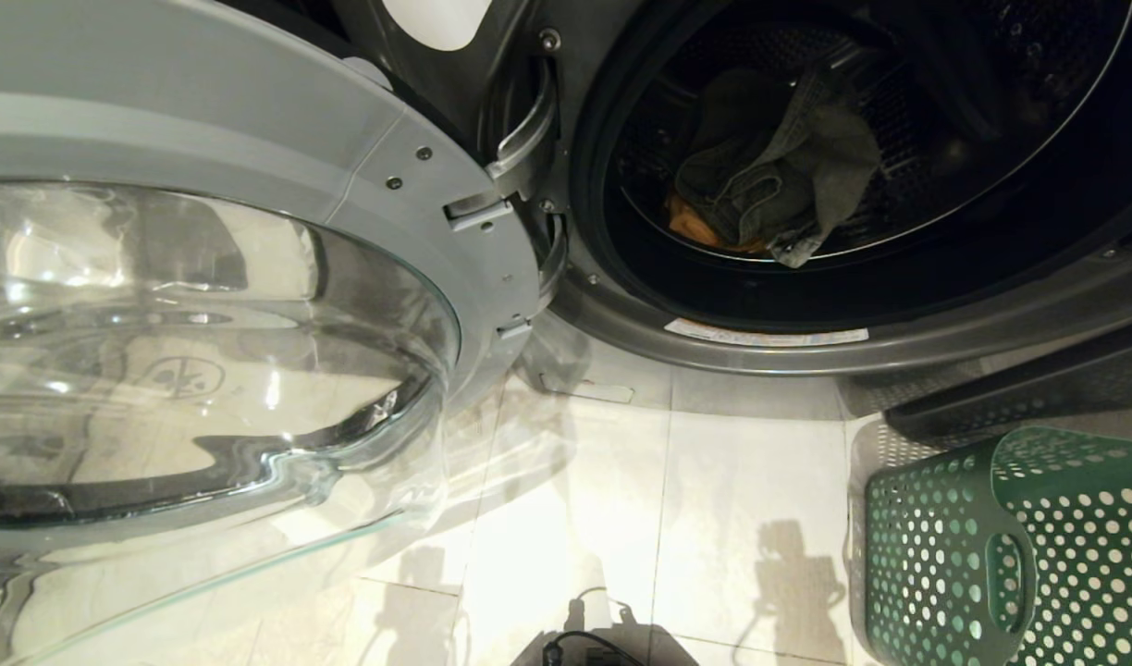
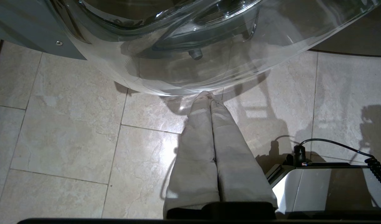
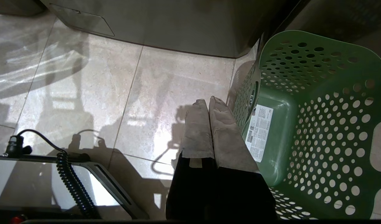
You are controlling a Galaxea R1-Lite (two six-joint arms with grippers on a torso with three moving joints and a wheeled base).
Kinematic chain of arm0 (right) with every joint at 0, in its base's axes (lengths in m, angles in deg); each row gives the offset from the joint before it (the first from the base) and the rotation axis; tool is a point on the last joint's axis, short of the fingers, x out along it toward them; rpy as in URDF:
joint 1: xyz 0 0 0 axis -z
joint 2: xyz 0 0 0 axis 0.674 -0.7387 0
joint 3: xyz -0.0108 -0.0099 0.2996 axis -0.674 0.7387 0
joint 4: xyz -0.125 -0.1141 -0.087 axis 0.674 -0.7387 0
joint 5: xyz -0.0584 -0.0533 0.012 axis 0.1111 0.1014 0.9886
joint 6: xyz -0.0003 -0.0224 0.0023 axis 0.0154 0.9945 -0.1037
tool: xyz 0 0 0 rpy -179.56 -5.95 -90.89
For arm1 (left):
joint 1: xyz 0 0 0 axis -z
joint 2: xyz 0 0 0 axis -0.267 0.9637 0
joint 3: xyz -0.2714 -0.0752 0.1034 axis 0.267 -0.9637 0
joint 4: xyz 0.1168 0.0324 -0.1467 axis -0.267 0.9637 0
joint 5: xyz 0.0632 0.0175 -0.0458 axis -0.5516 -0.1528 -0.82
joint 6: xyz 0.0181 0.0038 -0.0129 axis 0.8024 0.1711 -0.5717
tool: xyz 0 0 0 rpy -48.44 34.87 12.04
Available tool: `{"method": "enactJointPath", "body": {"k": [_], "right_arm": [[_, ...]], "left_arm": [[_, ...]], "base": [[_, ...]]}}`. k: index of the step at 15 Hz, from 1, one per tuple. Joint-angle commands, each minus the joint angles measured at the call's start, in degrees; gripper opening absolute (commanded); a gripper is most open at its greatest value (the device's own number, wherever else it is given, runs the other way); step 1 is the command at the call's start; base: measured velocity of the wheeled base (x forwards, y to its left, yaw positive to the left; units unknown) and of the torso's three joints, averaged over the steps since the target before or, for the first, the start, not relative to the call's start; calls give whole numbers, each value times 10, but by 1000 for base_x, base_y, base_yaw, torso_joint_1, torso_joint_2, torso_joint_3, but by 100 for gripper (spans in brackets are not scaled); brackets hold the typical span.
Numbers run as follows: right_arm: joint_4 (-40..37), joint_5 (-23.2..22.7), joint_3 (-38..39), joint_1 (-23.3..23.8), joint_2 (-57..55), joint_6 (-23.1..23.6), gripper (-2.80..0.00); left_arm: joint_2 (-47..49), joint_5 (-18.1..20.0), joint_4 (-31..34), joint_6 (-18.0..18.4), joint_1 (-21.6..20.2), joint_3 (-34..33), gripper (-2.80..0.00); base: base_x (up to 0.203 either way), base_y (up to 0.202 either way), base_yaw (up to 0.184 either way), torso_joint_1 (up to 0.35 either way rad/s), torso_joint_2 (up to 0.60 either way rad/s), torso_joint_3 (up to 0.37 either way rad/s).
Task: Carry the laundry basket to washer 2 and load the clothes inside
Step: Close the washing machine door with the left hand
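Note:
A dark grey front-load washer (image 1: 806, 356) stands open in front of me; its number does not show. In its drum lie clothes: a grey garment (image 1: 769, 176) over a sliver of yellow-orange cloth (image 1: 691, 222). The round glass door (image 1: 205, 305) is swung out to the left. The green perforated laundry basket (image 1: 1010, 546) stands on the floor at the right, and it is empty inside (image 3: 318, 124), with only a paper label on its bottom. My left gripper (image 2: 209, 95) hangs shut just under the door glass. My right gripper (image 3: 207, 101) hangs shut beside the basket's rim. Both hold nothing.
The open door (image 2: 193, 46) juts out low over the tiled floor (image 1: 575, 518) on the left. My base with its coiled black cable (image 3: 69, 174) sits between the arms. A service flap (image 3: 84, 23) shows on the washer's lower panel.

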Motion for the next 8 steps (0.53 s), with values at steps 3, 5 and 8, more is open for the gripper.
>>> {"method": "enactJointPath", "body": {"k": [3, 5, 8], "right_arm": [[0, 0, 0, 0, -2, 0, -280], [0, -3, 0, 0, -2, 2, -280], [0, -1, 0, 0, -2, -3, -280]], "left_arm": [[1, 1, 2, 4, 0, 0, -280], [1, 1, 1, 7, 0, 0, -280], [1, 4, 0, 15, 0, 0, -280]], "base": [[0, 0, 0, 0, 0, 0], [0, 0, 0, 0, 0, 0], [0, 0, 0, 0, 0, 0]]}}
